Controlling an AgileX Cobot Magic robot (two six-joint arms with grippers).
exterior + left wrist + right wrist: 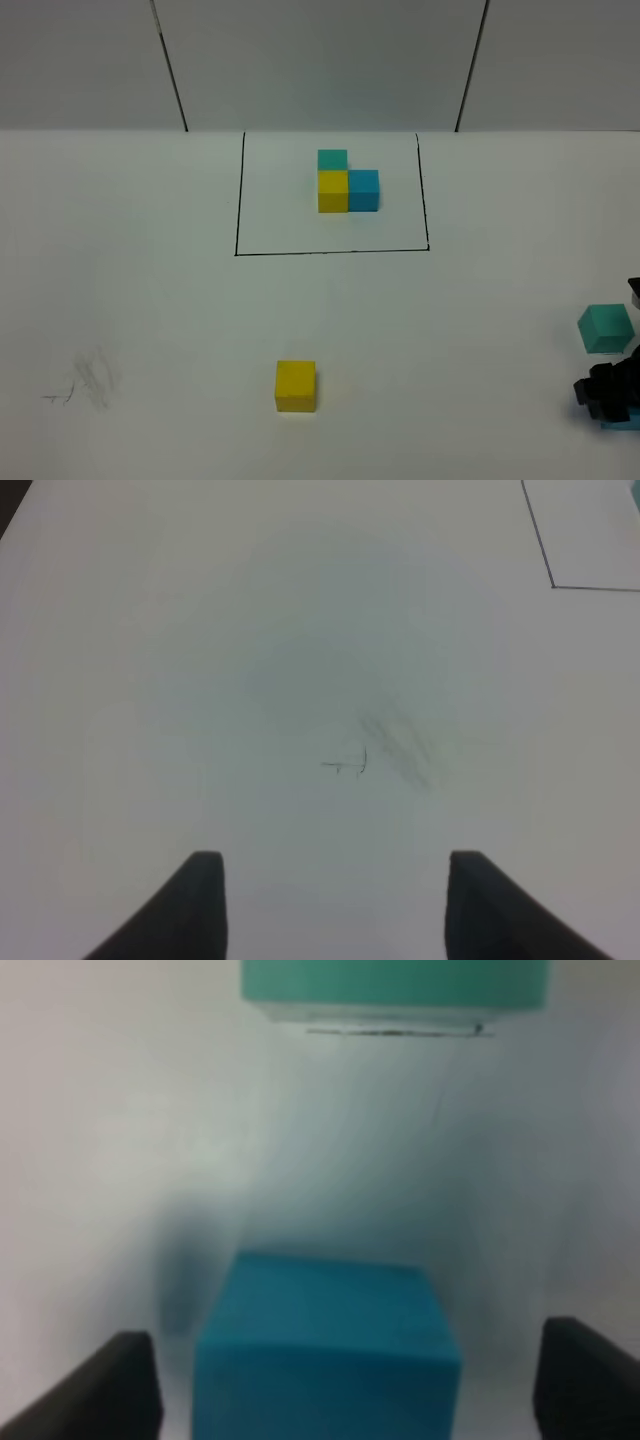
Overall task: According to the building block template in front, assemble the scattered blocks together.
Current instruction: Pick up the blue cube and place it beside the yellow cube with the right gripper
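Note:
The building block template, a teal, yellow and blue cluster, sits inside a black-line rectangle at the back. Of the scattered blocks, the yellow block lies alone near the front centre. The teal block rests at the far right. Just in front of it stands the blue block. My right gripper straddles the blue block, open, with a gap on each side of it. My left gripper hangs over bare table, its fingers apart with nothing between them; the exterior high view does not show it.
Pencil scribbles mark the white table at the front left, under the left gripper. A corner of the black rectangle shows in the left wrist view. The table's right edge is close to the right arm.

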